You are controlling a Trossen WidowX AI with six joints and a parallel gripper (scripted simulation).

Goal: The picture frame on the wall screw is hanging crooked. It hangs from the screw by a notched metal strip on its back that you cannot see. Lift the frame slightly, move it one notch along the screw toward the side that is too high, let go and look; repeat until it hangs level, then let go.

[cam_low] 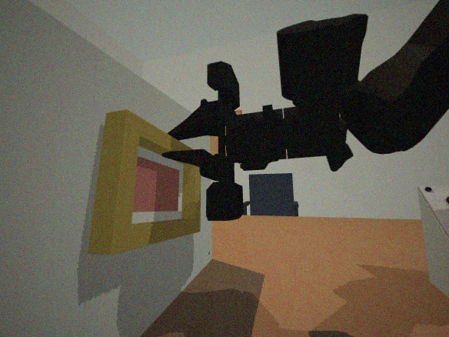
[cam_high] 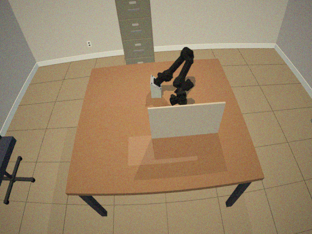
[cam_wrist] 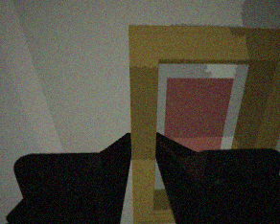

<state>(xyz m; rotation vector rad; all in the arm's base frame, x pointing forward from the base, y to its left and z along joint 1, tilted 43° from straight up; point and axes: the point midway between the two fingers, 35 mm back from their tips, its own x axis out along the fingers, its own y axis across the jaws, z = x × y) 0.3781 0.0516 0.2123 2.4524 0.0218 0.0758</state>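
The picture frame point(cam_low: 101, 192) point(cam_wrist: 144, 96) has a yellow wooden border, a pale inner mat and a red picture. It is on the front of the upright panel point(cam_high: 187, 121) point(cam_low: 34, 161). My gripper point(cam_low: 166, 145) point(cam_wrist: 142, 137) is shut on the frame's top bar, one finger above it and one below, inside the opening. In the exterior view the frame's near side leans a little, but the view is slanted, so I cannot tell how level it is. The screw and notched strip are hidden. The top view shows only the panel's back, which hides the frame and fingertips.
The panel stands on the wooden table point(cam_high: 112, 149) point(cam_low: 307, 242). My arm point(cam_high: 174, 64) point(cam_low: 319, 131) reaches over from a pale stand point(cam_high: 156, 92) point(cam_low: 434, 231). A filing cabinet point(cam_high: 137, 32) is beyond the table, and a dark chair point(cam_high: 8, 152) point(cam_low: 271, 194) is on the floor.
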